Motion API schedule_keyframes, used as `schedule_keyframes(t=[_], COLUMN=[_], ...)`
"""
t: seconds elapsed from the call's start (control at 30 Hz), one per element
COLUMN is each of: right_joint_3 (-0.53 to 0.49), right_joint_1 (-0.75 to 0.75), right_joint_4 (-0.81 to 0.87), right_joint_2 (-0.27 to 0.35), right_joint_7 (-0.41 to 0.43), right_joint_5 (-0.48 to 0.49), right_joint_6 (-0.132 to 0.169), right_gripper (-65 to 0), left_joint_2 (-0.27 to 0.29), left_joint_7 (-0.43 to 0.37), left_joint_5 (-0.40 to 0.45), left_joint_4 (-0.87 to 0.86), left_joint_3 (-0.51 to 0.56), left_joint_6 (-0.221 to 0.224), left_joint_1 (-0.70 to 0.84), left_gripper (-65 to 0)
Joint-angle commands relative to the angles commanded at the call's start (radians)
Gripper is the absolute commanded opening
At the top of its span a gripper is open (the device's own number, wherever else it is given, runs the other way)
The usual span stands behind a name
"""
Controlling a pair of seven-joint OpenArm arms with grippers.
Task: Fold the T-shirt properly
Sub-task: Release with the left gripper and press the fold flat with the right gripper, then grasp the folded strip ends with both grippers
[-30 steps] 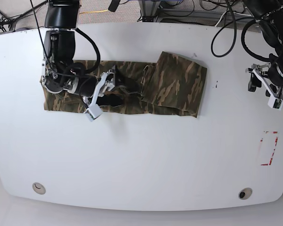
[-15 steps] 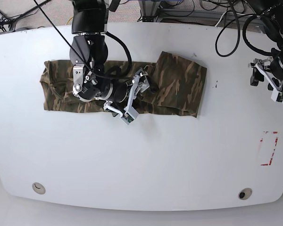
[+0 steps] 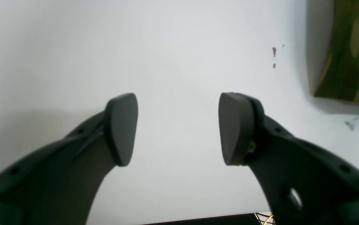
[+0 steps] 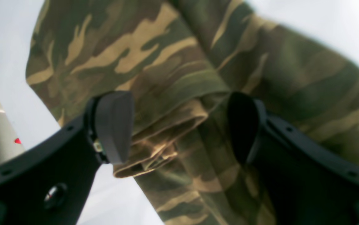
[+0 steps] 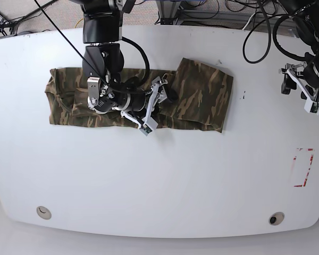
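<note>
The camouflage T-shirt point(image 5: 202, 93) lies stretched across the far half of the white table point(image 5: 159, 180), its right part folded back over the middle. My right gripper point(image 5: 155, 106) hovers open just over the shirt's middle. In the right wrist view the gripper point(image 4: 179, 128) straddles a folded tan hem edge point(image 4: 164, 131), fingers point(image 4: 113, 128) apart and not pinching it. My left gripper point(image 5: 299, 90) hangs open near the table's right edge, clear of the shirt. Its wrist view shows the gripper point(image 3: 178, 129) over bare table, with a shirt corner point(image 3: 351, 47) at the top right.
A red-outlined rectangle point(image 5: 303, 167) is marked on the table at the right. Two round holes point(image 5: 42, 212) point(image 5: 276, 218) sit near the front edge. Cables point(image 5: 202, 10) crowd the back edge. Small dark specks point(image 3: 274, 51) dot the table beside the shirt.
My right arm has travelled right along the shirt, from its left part to the folded edge in the middle. The left arm has drifted slightly toward the back.
</note>
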Motion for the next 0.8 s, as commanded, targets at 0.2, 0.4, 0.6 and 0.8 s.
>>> schedule_keyframes(t=[0.2,0.4,0.6,0.8], right_joint_3=[0.002,0.003,0.005,0.005], right_joint_1=[0.006,0.003,0.002,0.032], right_joint_4=[0.000,0.049,0.201,0.242], right_joint_2=[-0.003,-0.003,-0.002,0.011], right_joint_7=[0.002,-0.002,-0.061,-0.083], right_joint_5=[0.000,0.000,0.002,0.106], right_joint_6=[0.000,0.000,0.000,0.000], right_gripper=[-45.5,-65.0,-65.0,-65.0], left_joint_2=[0.000,0.000,0.000,0.000], left_joint_7=[0.000,0.000,0.000,0.000], left_joint_5=[0.002,0.002,0.003,0.003], left_joint_4=[0.000,0.000,0.000,0.000], left_joint_3=[0.000,0.000,0.000,0.000], left_joint_6=[0.000,0.000,0.000,0.000], left_joint_1=[0.003,0.003,0.003,0.006], left_gripper=[-27.1,-27.1,-27.1,-27.1])
